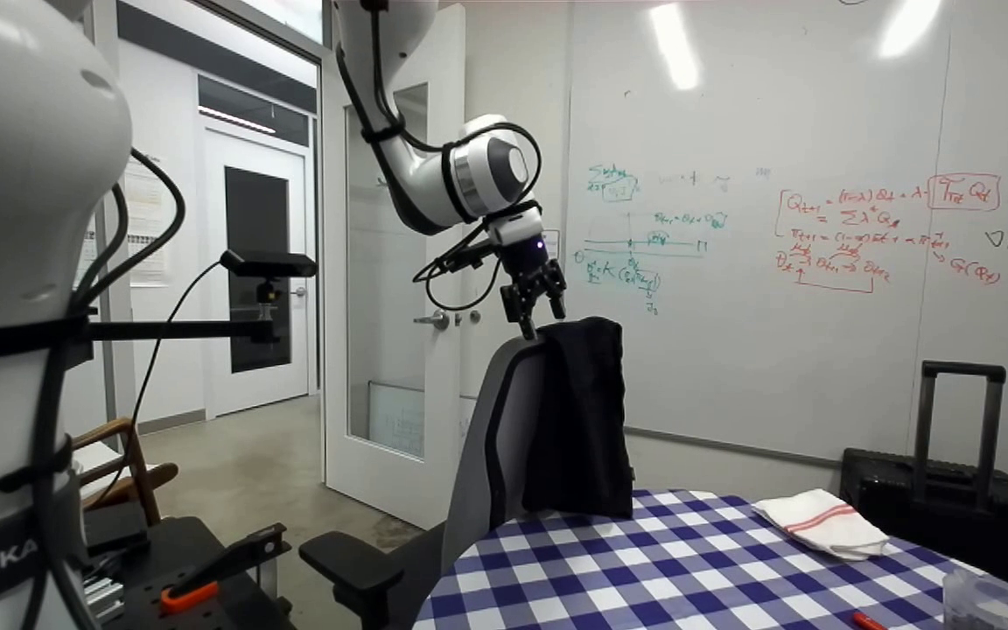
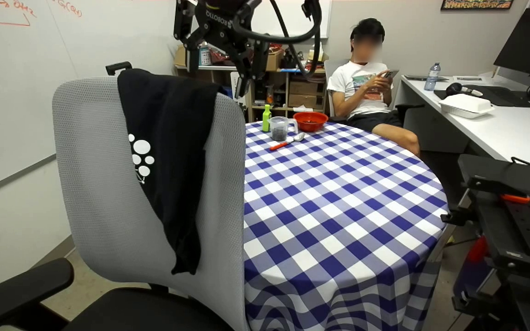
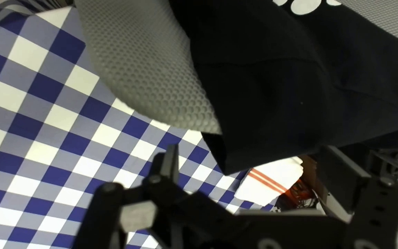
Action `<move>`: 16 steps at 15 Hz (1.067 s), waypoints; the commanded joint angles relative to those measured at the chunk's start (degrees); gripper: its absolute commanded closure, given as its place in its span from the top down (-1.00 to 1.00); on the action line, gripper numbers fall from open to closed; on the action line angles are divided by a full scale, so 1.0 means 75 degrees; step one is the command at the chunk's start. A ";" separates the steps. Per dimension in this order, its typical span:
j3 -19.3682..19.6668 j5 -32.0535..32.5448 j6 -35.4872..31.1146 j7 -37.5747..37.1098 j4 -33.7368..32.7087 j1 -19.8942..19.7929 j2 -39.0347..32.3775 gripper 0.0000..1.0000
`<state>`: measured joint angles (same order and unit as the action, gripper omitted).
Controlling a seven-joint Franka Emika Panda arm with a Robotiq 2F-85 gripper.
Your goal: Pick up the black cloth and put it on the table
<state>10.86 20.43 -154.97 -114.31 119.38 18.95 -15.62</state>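
The black cloth (image 1: pixel 578 429) hangs limp over the top of the grey office chair's back (image 2: pixel 90 165). It also drapes down the chair's front, with white dots, in an exterior view (image 2: pixel 168 119). The table (image 2: pixel 325 207) with the blue-and-white checkered tablecloth stands beside the chair back. My gripper (image 1: pixel 543 323) is open, pointing down at the top edge of the chair back and cloth; it also shows in an exterior view (image 2: pixel 219 73). In the wrist view the cloth (image 3: pixel 271 90) lies in front of the spread fingers (image 3: pixel 250 150). Whether a fingertip touches it, I cannot tell.
A white towel with red stripes (image 1: pixel 823 525) lies on the table. A green bottle (image 2: pixel 266 118), a clear cup (image 2: pixel 279 130), a red-handled spoon (image 2: pixel 282 145) and a red bowl (image 2: pixel 310 122) stand at its far side. A person (image 2: pixel 361 85) sits behind. A black suitcase (image 1: pixel 950 516) stands by the whiteboard.
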 commanded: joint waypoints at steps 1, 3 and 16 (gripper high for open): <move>-0.0077 0.0433 -0.0058 -0.0551 -0.0353 -0.0115 -0.0296 0.47; -0.0050 0.0572 -0.0122 -0.0618 -0.0427 -0.0118 -0.0365 0.20; 0.0139 0.1486 -0.0090 -0.1688 -0.0998 -0.0111 -0.0119 -0.92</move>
<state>11.44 28.77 -155.55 -123.16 115.00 18.45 -17.15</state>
